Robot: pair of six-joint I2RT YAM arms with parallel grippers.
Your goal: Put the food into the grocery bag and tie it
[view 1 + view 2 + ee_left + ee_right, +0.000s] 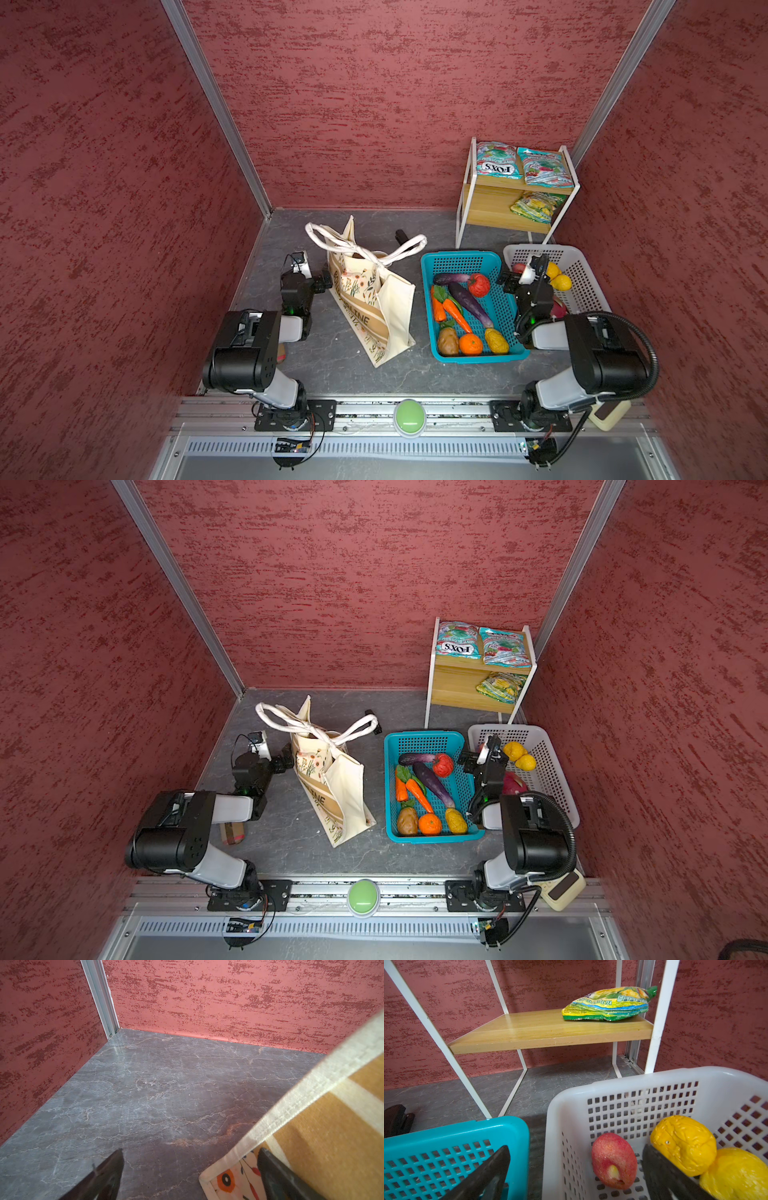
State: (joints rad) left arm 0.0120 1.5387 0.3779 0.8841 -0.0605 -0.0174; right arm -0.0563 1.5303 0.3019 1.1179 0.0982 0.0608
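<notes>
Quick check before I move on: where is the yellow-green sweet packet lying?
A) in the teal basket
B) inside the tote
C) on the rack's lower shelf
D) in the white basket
C: the yellow-green packet lies flat on the lower wooden shelf of the white-framed rack, above the tabletop.

I am seeing a teal basket (pixel 457 255) sitting just beside a white basket (pixel 561 249) right of centre, a shelf (pixel 490 208) standing behind.
</notes>
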